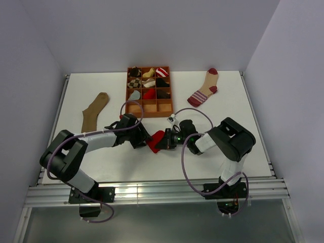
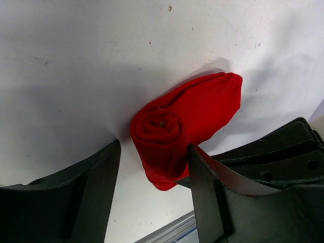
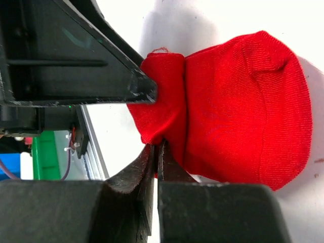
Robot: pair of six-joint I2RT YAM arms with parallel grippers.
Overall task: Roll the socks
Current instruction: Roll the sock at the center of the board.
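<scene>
Here the red sock lies part-rolled at the centre of the table. Our left gripper straddles the roll, jaws apart; the right gripper clamps its edge. We close evenly, keeping 1 tight coil.

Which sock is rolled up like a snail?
The red sock. One end of it is wound into a tight spiral. The brown sock and the striped sock both lie flat and stretched out.
</scene>
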